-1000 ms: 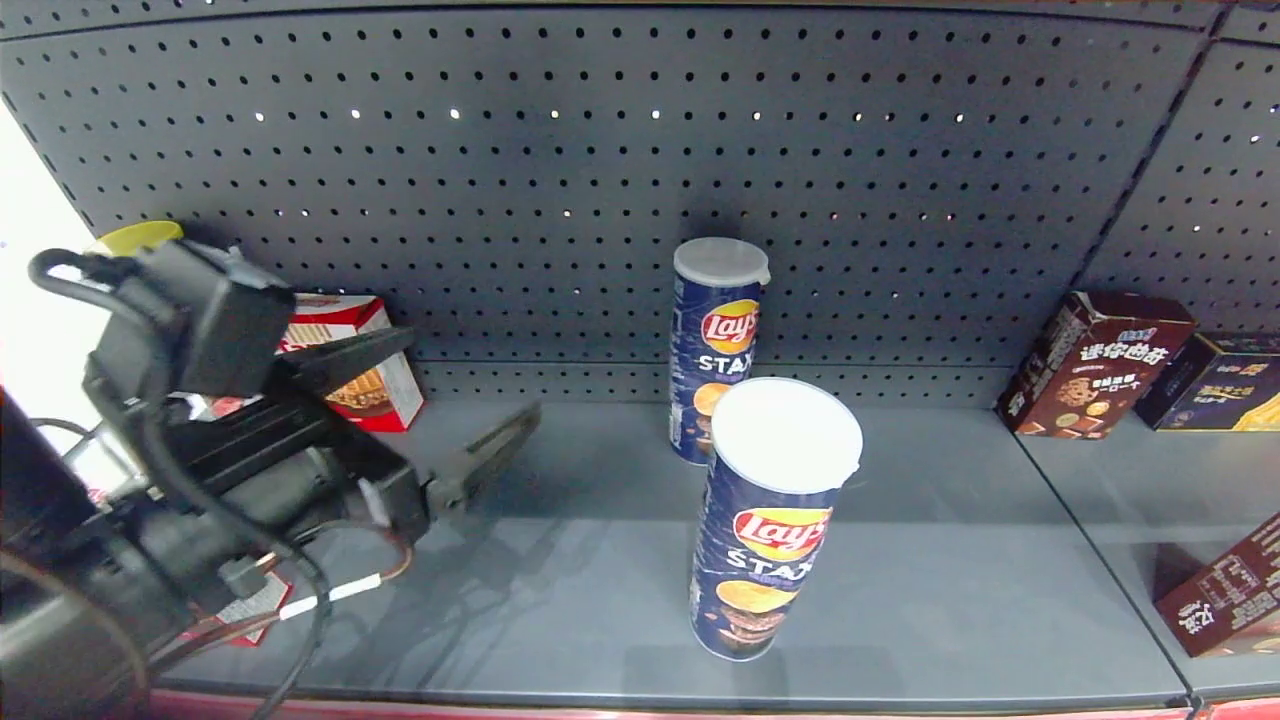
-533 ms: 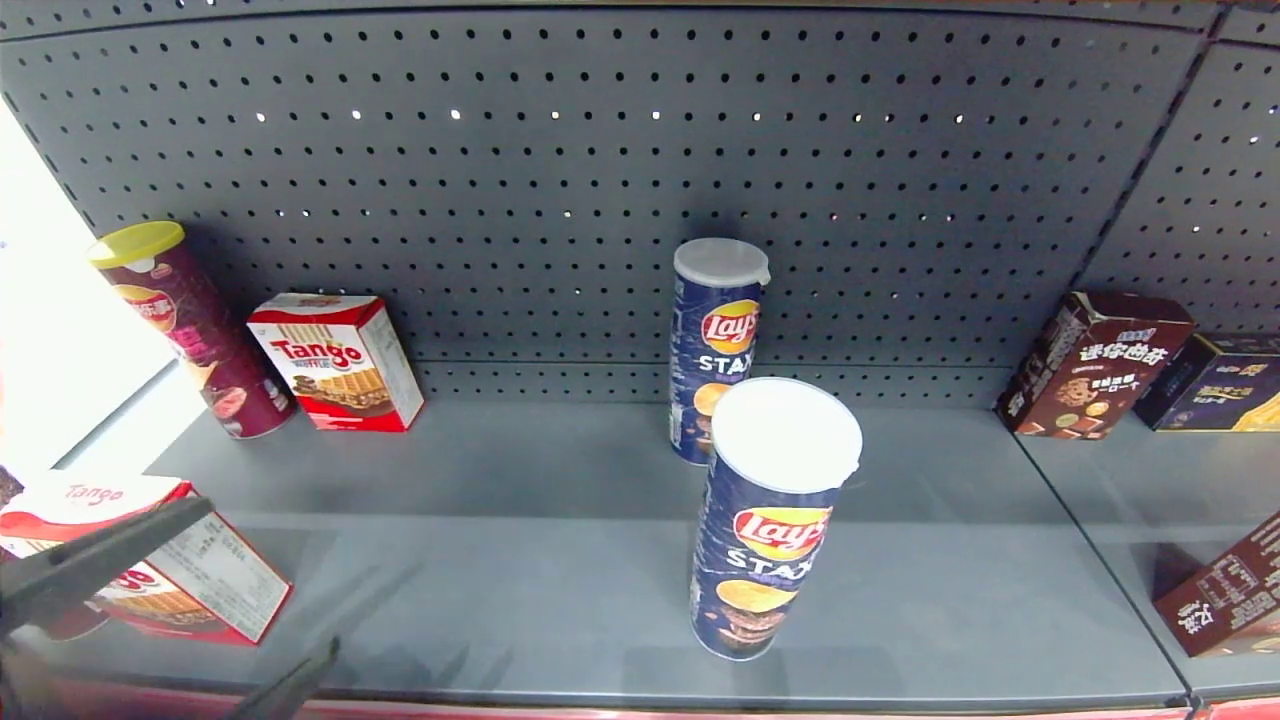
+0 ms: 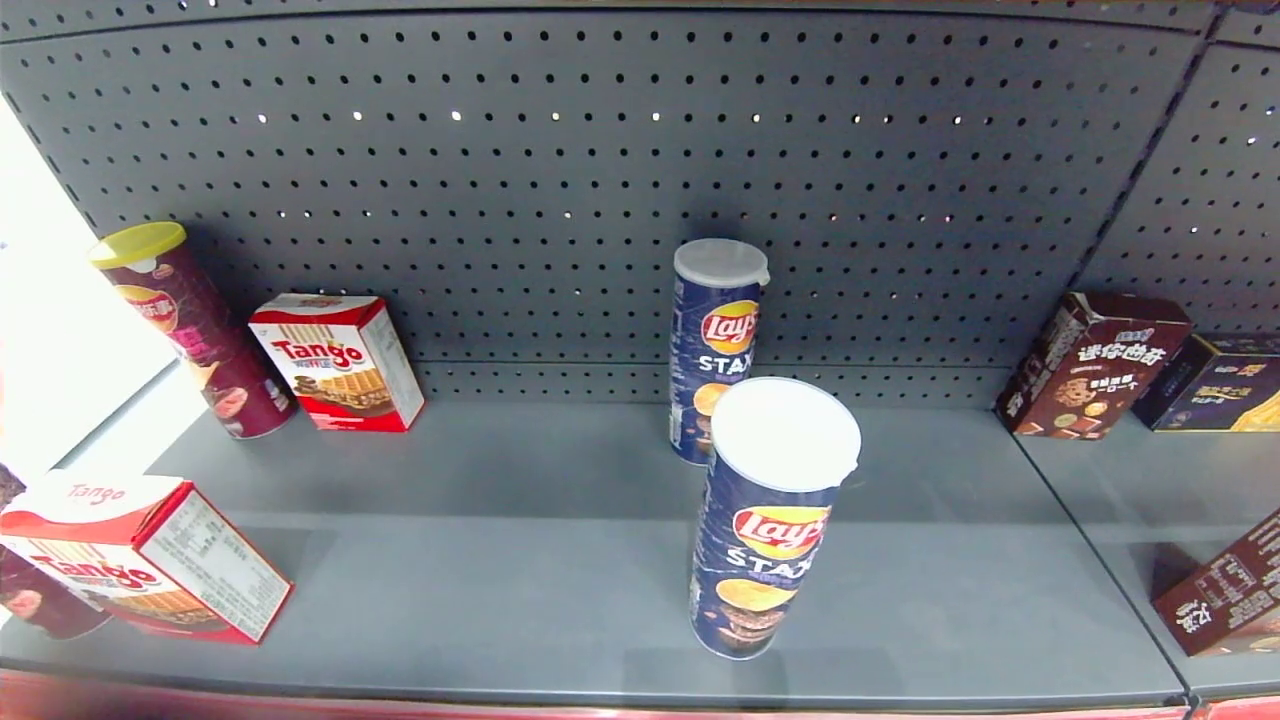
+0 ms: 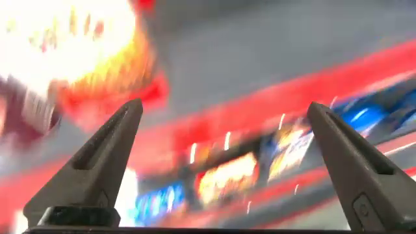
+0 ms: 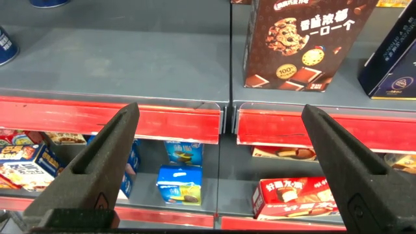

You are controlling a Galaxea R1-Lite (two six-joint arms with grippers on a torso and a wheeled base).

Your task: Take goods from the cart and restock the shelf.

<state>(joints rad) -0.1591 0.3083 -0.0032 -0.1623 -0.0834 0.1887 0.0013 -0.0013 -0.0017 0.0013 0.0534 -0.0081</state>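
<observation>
- Your left gripper (image 4: 224,104) is wide apart, holding nothing.
- Your right gripper (image 5: 220,106) is wide apart too.
- A blue can (image 3: 770,520) stands near the front edge of the shelf (image 3: 500,590).

The shelf (image 3: 520,560) is smooth, matt grey painted metal. Its back panel (image 3: 560,150) is the same matt metal, punched with holes. The blue cans (image 3: 765,560) have glossy printed paper walls and cloudy plastic lids (image 3: 786,432). The wafer boxes (image 3: 150,560) and the brown box (image 3: 1095,365) are glossy card. The red price strip (image 5: 162,120) looks like shiny plastic.
</observation>
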